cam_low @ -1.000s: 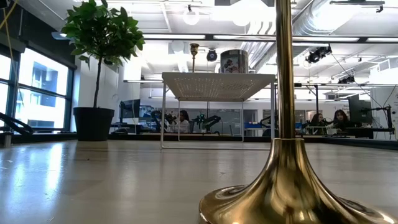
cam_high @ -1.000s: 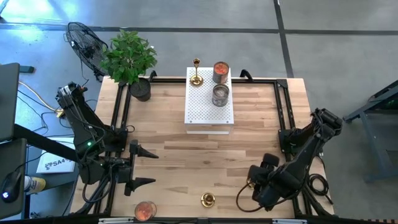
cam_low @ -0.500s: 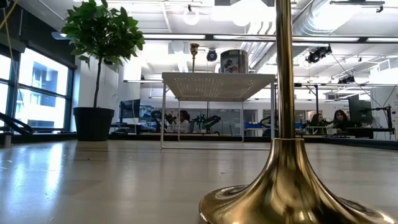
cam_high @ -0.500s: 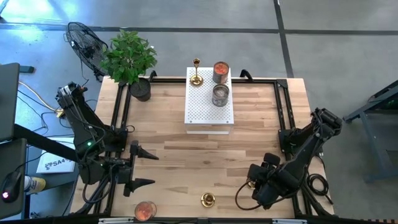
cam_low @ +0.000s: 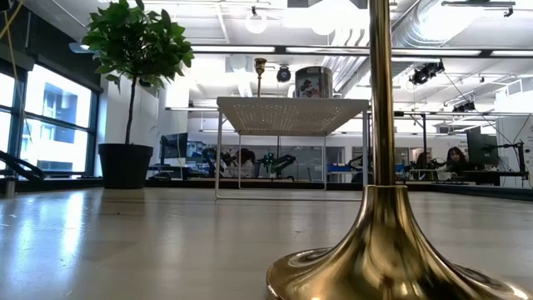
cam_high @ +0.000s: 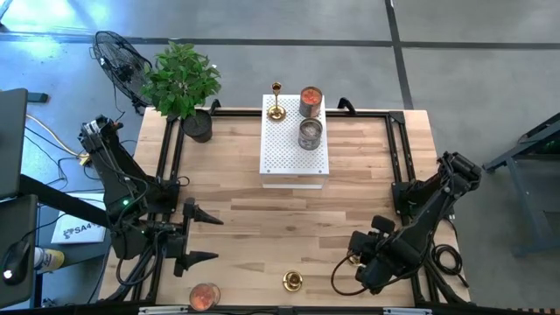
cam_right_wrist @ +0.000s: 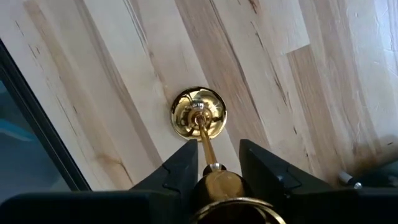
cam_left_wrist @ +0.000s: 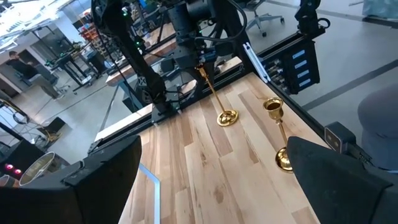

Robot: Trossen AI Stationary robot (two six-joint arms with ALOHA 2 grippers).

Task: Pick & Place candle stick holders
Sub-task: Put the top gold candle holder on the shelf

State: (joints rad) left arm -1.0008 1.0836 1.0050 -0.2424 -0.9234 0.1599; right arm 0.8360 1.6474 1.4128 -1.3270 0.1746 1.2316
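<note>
The right gripper was low over the near right part of the bench, pointing down. A gold holder stood upright there on its round base, and its slim stem rose between the two fingers, with the cup just at the wrist. The jaws stood close on each side of the stem, with only a thin gap; I cannot tell if they already pressed it. In the high view this holder showed only a little, at the edge of the gripper.

A second holder stood free near the front edge of the bench, to the left of the right gripper and apart from it. In the low view it filled the foreground. A third holder stood on the white block at the far side, beside two cans.

The left gripper waited over the left side of the bench, jaws wide apart and holding nothing. A plant stood at the far left corner, and a round orange thing lay at the front edge.
</note>
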